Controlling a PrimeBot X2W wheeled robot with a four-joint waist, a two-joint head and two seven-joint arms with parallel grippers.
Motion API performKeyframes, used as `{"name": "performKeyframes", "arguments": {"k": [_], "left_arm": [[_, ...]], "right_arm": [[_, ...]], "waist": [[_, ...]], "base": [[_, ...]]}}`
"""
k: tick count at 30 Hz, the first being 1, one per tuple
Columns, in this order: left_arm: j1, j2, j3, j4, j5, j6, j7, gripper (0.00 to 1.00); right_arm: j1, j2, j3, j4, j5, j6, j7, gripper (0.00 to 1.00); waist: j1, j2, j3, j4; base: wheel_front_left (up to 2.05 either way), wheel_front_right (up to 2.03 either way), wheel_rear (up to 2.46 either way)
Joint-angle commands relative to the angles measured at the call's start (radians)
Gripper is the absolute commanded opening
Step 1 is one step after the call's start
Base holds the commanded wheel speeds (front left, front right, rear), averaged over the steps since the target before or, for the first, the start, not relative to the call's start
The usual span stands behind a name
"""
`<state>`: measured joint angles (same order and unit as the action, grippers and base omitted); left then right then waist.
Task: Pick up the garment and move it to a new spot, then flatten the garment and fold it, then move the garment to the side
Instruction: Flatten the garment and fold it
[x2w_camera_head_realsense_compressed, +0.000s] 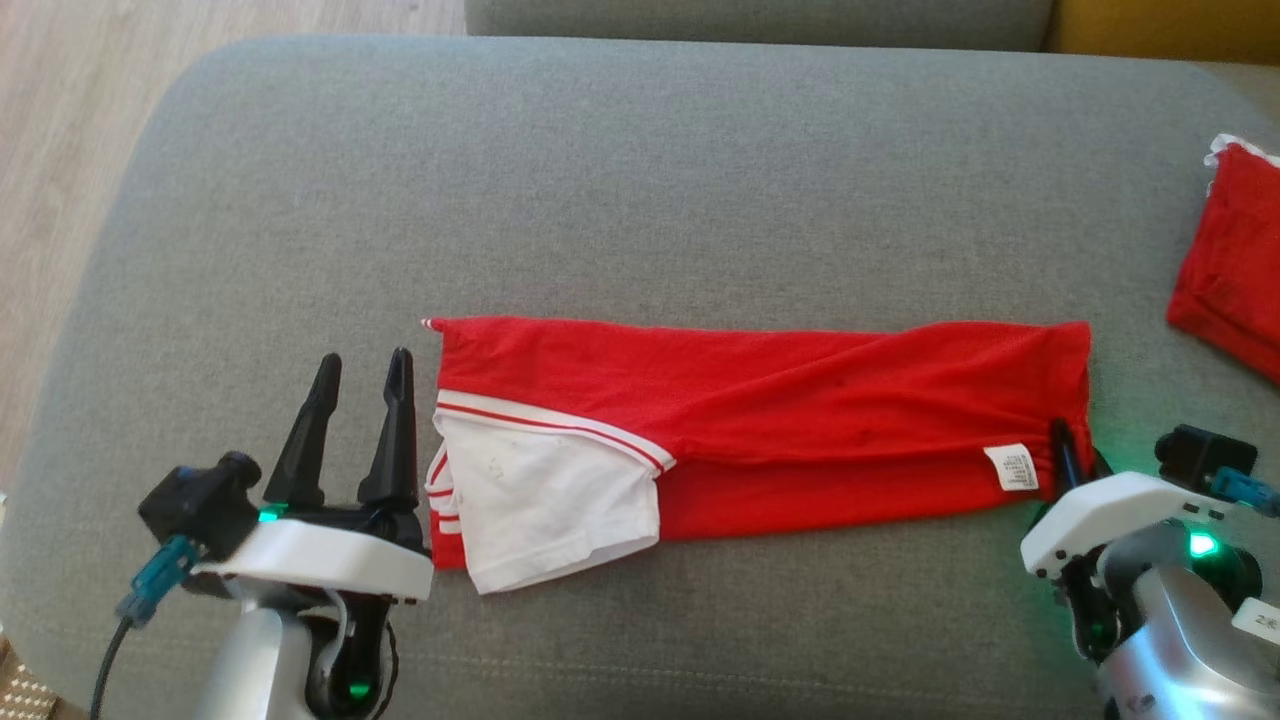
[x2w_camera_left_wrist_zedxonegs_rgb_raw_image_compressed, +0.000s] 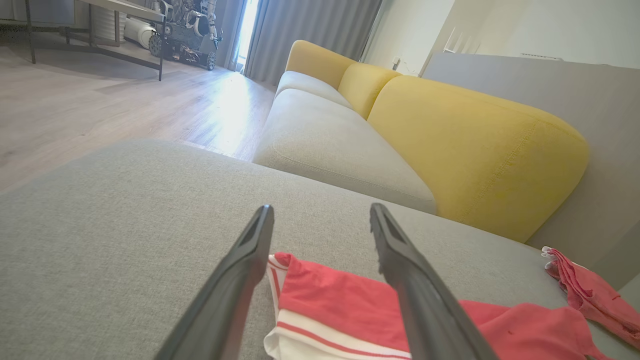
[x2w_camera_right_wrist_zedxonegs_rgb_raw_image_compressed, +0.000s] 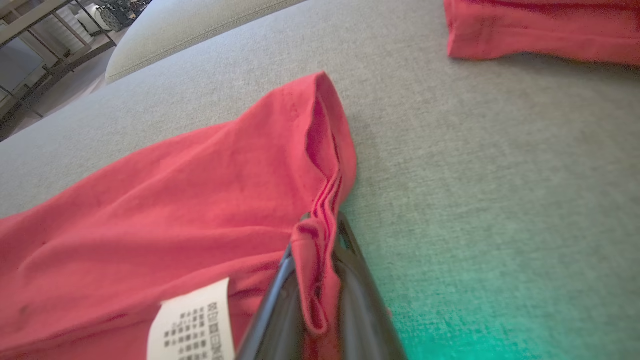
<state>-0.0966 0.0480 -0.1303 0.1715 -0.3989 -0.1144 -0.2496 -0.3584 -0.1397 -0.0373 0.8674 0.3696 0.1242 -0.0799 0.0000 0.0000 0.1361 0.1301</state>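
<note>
The garment (x2w_camera_head_realsense_compressed: 760, 420) is red with white, red-striped trim and a white sleeve, folded into a long band across the grey cushion (x2w_camera_head_realsense_compressed: 640, 180). A white care label (x2w_camera_head_realsense_compressed: 1011, 467) lies near its right end. My right gripper (x2w_camera_head_realsense_compressed: 1066, 445) is shut on the garment's right hem (x2w_camera_right_wrist_zedxonegs_rgb_raw_image_compressed: 312, 260), the red fabric pinched between its two fingers (x2w_camera_right_wrist_zedxonegs_rgb_raw_image_compressed: 280, 305). My left gripper (x2w_camera_head_realsense_compressed: 362, 372) stands open just left of the garment's left end, nothing between its fingers; its fingertips (x2w_camera_left_wrist_zedxonegs_rgb_raw_image_compressed: 262, 225) hover over the bare cushion beside the striped edge (x2w_camera_left_wrist_zedxonegs_rgb_raw_image_compressed: 320, 320).
A second red cloth (x2w_camera_head_realsense_compressed: 1230, 270) lies at the cushion's right edge, also seen as a red cloth (x2w_camera_right_wrist_zedxonegs_rgb_raw_image_compressed: 540, 27) beyond my right fingers. A yellow-backed sofa (x2w_camera_left_wrist_zedxonegs_rgb_raw_image_compressed: 450, 135) stands behind the cushion. Wooden floor (x2w_camera_head_realsense_compressed: 60, 150) lies past the left edge.
</note>
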Motion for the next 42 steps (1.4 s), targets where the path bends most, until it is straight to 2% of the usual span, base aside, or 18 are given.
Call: {"name": "performKeyframes", "arguments": {"k": [1, 7, 13, 18, 24, 32, 38, 42], "left_arm": [[-0.038, 0.002, 0.029, -0.024, -0.003, 0.002, -0.012, 1.00], [-0.031, 0.002, 0.035, -0.026, -0.003, 0.006, -0.012, 1.00], [-0.021, 0.002, 0.040, -0.027, -0.002, 0.009, -0.012, 1.00], [-0.011, 0.002, 0.032, -0.020, -0.005, 0.011, -0.012, 1.00], [-0.001, 0.002, 0.023, -0.015, -0.012, 0.017, -0.012, 1.00], [0.003, 0.002, 0.034, -0.016, -0.005, 0.016, -0.012, 1.00], [-0.001, 0.002, 0.024, -0.012, 0.000, 0.012, -0.012, 1.00], [0.008, 0.002, 0.040, -0.008, 0.005, 0.010, -0.012, 1.00]], "right_arm": [[-0.021, -0.024, 0.024, -0.005, 0.003, 0.007, -0.021, 0.00], [-0.043, -0.081, -0.026, 0.019, -0.025, 0.007, -0.066, 0.00], [-0.096, -0.147, -0.190, 0.077, -0.157, 0.007, -0.123, 0.00], [-0.113, -0.097, -0.212, 0.066, -0.214, 0.007, -0.120, 0.00], [-0.105, -0.028, -0.176, -0.020, -0.189, 0.007, -0.076, 0.00], [-0.056, 0.059, -0.052, -0.272, -0.109, 0.007, 0.038, 0.00], [0.006, 0.084, 0.060, -0.482, -0.079, 0.007, 0.116, 0.00], [0.052, 0.089, 0.160, -0.602, 0.023, 0.007, 0.168, 0.00]], "waist": [[0.0000, 0.0000, -0.008, -0.004], [0.0000, 0.0000, -0.025, -0.013], [0.0000, 0.0000, -0.044, -0.021], [0.0000, 0.0000, -0.059, -0.026], [0.0000, 0.0000, -0.081, -0.031], [0.0000, 0.0000, -0.082, -0.045], [0.0000, 0.0000, -0.086, -0.046], [0.0000, 0.0000, -0.091, -0.039]], "base": [[0.00, 0.00, 0.00], [0.00, 0.00, 0.00], [0.00, 0.00, 0.00], [0.00, 0.00, 0.00], [0.00, 0.00, 0.00], [0.00, 0.00, 0.00], [0.00, 0.00, 0.00], [0.00, 0.00, 0.00]]}}
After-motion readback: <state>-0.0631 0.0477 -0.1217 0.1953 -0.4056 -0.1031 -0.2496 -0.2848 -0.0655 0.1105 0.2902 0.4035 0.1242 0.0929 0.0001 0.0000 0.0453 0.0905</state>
